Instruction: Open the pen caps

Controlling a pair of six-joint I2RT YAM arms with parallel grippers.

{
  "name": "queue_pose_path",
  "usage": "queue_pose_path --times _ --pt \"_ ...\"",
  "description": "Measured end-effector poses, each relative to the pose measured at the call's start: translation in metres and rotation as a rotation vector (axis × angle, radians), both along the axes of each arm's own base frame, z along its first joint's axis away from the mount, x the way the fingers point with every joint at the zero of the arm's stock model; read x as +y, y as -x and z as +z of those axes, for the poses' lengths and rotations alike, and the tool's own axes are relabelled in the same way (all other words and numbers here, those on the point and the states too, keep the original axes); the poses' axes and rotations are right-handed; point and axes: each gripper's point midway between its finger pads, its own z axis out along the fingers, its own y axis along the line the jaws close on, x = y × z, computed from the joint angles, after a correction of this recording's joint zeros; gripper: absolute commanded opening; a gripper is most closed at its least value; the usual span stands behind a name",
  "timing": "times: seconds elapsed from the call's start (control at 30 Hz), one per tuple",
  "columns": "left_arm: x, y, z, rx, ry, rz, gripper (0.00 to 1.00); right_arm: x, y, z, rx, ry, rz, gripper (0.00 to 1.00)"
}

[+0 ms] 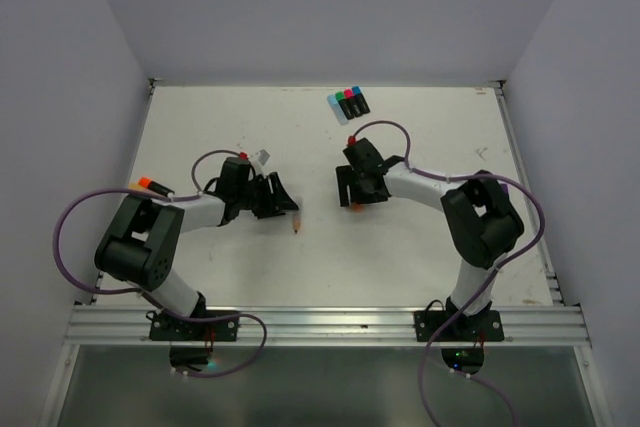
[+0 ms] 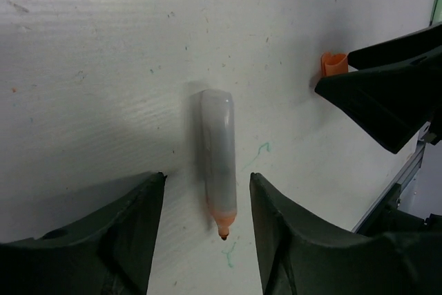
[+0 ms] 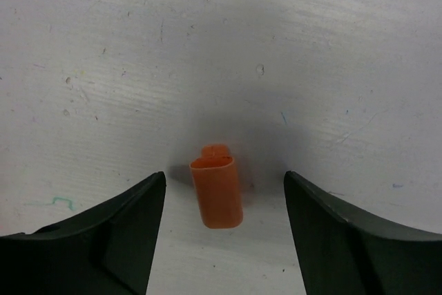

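Lying loose at lower centre of the right wrist view, the orange cap (image 3: 217, 197) sits between the wide, empty fingers of the right gripper (image 3: 224, 175); the left gripper (image 2: 206, 188), less widely spread and empty, straddles the uncapped pen body (image 2: 218, 150). A careless lift could knock either rolling

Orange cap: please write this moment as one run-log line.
orange cap: off, on table | pen: uncapped, on table | left gripper: open | right gripper: open
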Motion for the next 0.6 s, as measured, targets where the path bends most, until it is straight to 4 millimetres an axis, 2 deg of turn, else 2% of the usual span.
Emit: queue_pose_path --times 0.03,0.17,0.3,0.33,0.43,0.5,0.6 --pt "0.000 -0.002 0.002 -0.007 -0.001 0.001 0.61 0.000 0.000 0.000 -0.001 0.001 0.002 0.79" --pt "0.002 -0.009 0.005 -0.027 -0.020 0.011 0.65 -0.003 0.000 0.010 -0.022 -0.001 0.002 0.83" --pt "0.006 -0.010 0.012 -0.040 -0.045 0.021 0.67 -0.012 -0.007 0.042 -0.089 -0.024 -0.021 0.85" --pt "0.007 -0.011 0.017 -0.052 -0.048 0.025 0.67 -0.020 -0.012 0.053 -0.114 -0.030 -0.040 0.85" --pt "0.007 -0.016 0.035 -0.099 -0.044 0.033 0.68 -0.060 -0.028 0.087 -0.187 -0.033 -0.135 0.86" --pt "0.006 -0.020 0.048 -0.131 -0.035 0.036 0.68 -0.101 -0.038 0.105 -0.236 -0.005 -0.233 0.88" --pt "0.005 -0.024 0.060 -0.163 -0.023 0.036 0.67 -0.163 -0.046 0.118 -0.267 0.052 -0.378 0.88"
